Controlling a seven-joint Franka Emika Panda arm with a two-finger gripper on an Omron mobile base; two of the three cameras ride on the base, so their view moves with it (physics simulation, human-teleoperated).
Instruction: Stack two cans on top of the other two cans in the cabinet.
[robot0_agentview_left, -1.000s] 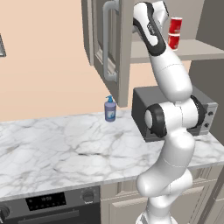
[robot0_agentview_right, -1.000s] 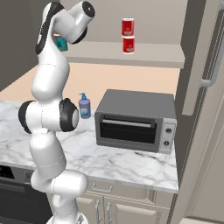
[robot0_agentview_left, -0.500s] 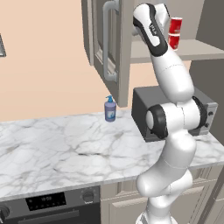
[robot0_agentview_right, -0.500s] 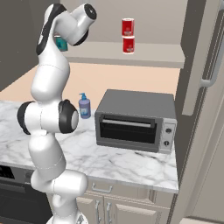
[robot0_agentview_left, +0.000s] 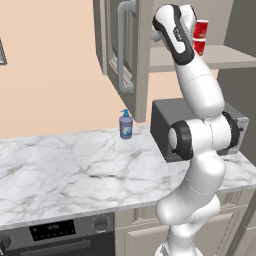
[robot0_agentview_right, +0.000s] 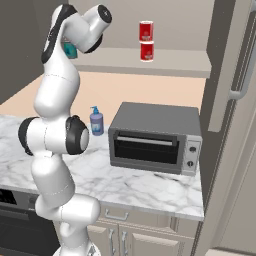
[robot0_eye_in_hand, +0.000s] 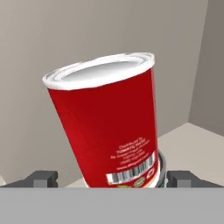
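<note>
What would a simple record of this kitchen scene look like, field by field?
Place: kitchen with a marble counter
Robot: white arm reaching up to the cabinet shelf
Gripper: open, fingers either side of the upper can
Cans: upper can stacked on the lower can
Cabinet door: open
On counter: blue soap bottle, grey toaster oven

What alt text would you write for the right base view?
Two red cylindrical cans stand stacked on the open grey-beige cabinet's shelf. Below, a dark grey toaster oven and a blue soap bottle stand on the white marble counter, beside the white robot arm.
</note>
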